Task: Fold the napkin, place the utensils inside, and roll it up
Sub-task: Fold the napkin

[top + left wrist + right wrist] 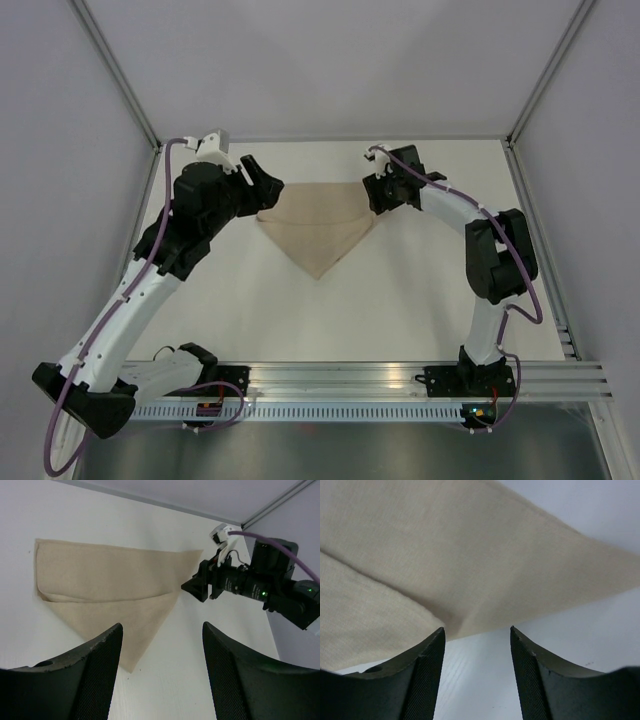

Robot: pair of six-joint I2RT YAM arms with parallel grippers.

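The beige napkin (318, 232) lies flat on the white table, folded into a triangle with its point toward the arms. It also shows in the left wrist view (110, 580) and the right wrist view (470, 555). My left gripper (268, 192) is open and empty high above the napkin's left corner, as its own view (162, 626) shows. My right gripper (378, 196) is open and empty at the napkin's right corner, the cloth edge just ahead of its fingertips in its own view (477, 629). It also shows in the left wrist view (200, 585). No utensil is in view.
The white table (420, 300) is enclosed by pale walls at the left, back and right. A metal rail (400, 385) carrying the arm bases runs along the near edge.
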